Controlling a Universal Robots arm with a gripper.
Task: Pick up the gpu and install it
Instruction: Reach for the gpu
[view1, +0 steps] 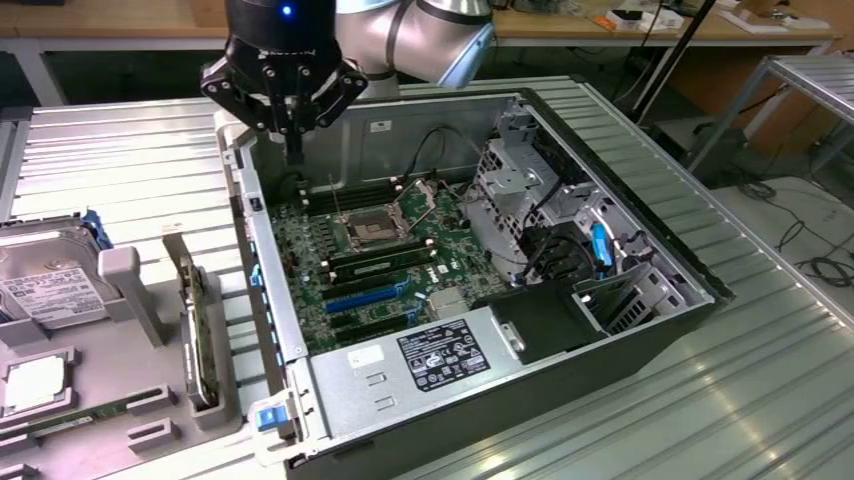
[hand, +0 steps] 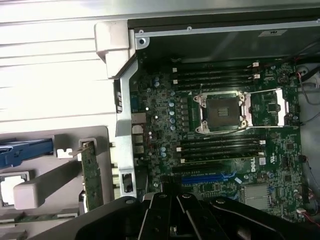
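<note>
We find the gpu (view1: 198, 335) upright in the holder (view1: 134, 275), at nine o'clock of the case (view1: 667, 335) in the exterior view.

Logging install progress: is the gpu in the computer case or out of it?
Out. The gpu stands on edge in the grey holder beside the computer case; the blue expansion slot inside is bare.

White DELL logo (hand: 255, 163) on motherboard (hand: 160, 105). Power-supply label (view1: 441, 355), hard-drive label (view1: 47, 300): print too small.
</note>
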